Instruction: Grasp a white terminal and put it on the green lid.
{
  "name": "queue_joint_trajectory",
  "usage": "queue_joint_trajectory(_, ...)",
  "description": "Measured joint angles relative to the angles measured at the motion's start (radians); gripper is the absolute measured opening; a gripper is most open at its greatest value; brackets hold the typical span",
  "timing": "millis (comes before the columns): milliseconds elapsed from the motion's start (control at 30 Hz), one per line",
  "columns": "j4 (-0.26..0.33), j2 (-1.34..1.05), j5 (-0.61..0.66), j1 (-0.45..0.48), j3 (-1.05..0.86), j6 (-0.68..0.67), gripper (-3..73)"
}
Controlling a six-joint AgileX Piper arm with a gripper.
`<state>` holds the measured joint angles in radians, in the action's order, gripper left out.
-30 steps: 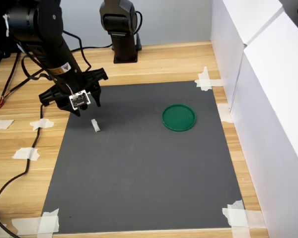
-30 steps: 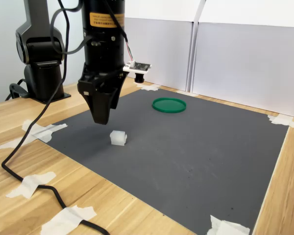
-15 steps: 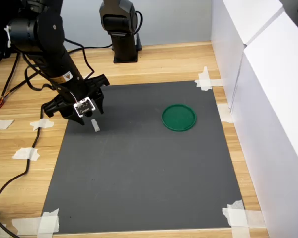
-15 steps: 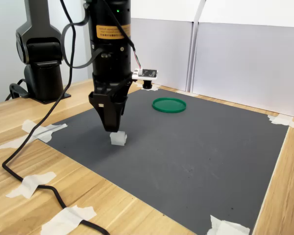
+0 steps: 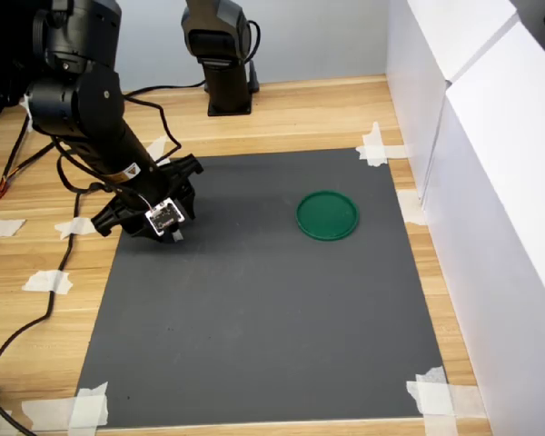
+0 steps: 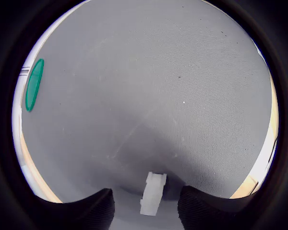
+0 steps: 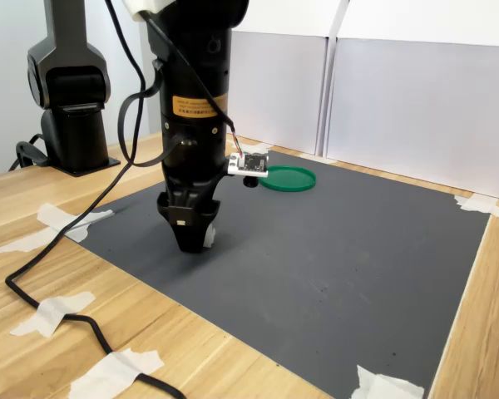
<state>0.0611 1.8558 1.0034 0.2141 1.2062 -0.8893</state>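
Note:
The white terminal [image 6: 152,193] lies on the dark grey mat [image 5: 272,318], near the first exterior view's left edge of it. My gripper [image 6: 145,203] has come down over it and stands open: the wrist view shows a dark finger [image 6: 93,211] on each side of the block, with a gap on both sides. In both exterior views the arm hides most of the terminal [image 7: 208,236], and the gripper tips [image 7: 190,242] sit at mat level. The green lid [image 5: 327,215] lies flat on the mat, well off toward the first exterior view's right, with nothing on it [image 7: 287,178].
A second black arm base [image 5: 220,54] stands on the wooden table behind the mat. White walls [image 5: 472,182] close off the first exterior view's right side. A black cable [image 7: 58,312] and white tape pieces [image 5: 47,282] lie on the wood beside the mat.
The gripper has dropped from above and beside the terminal down to the mat, and its open fingers now straddle the block. The terminal and the lid have not moved.

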Motion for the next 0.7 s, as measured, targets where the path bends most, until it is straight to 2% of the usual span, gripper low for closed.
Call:
queue_joint_trajectory(167,0.003,0.0,-0.003,0.0,0.0,0.0,54.6)
queue_joint_trajectory(333,0.003,0.0,-0.013,0.0,0.0,0.0,48.7)
queue_joint_trajectory(433,0.003,0.0,-0.02,0.0,0.001,0.0,43.2)
queue_joint_trajectory(700,0.004,0.0,-0.027,0.0,0.001,-0.001,22.7)
